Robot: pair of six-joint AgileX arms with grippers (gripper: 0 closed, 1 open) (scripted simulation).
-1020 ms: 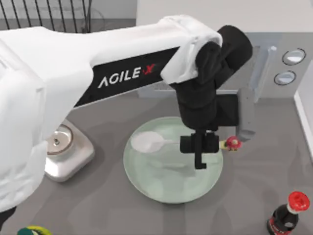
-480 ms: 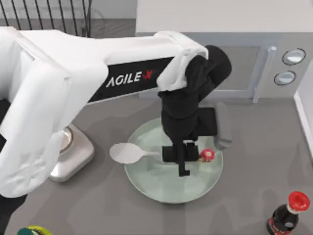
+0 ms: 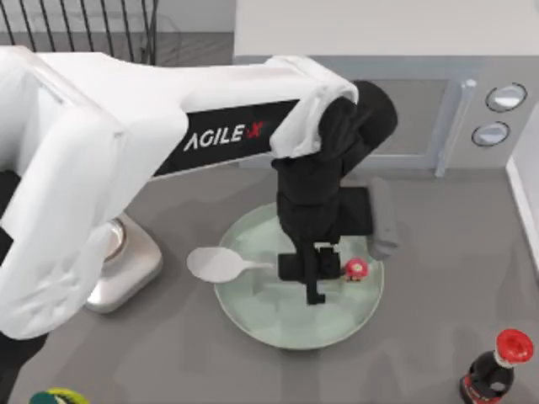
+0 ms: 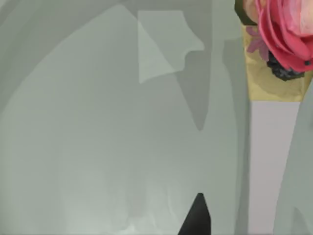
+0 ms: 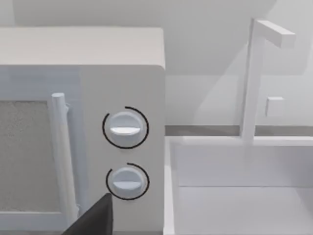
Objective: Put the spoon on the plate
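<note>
Left gripper [image 3: 314, 268] fingers straddle spoon [image 3: 221, 264] handle over plate [image 3: 253, 303].

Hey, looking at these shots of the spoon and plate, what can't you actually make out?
- Top view: the middle of the spoon handle is covered by the left gripper, so the grip and jaws cannot be judged.
- Top view: the left arm hides part of the plate rim and much of the scale.
- Top view: the bottle is cut off by the picture's lower edge.
- Right wrist view: the right gripper is a dark sliver at the edge, parked facing the microwave.
</note>
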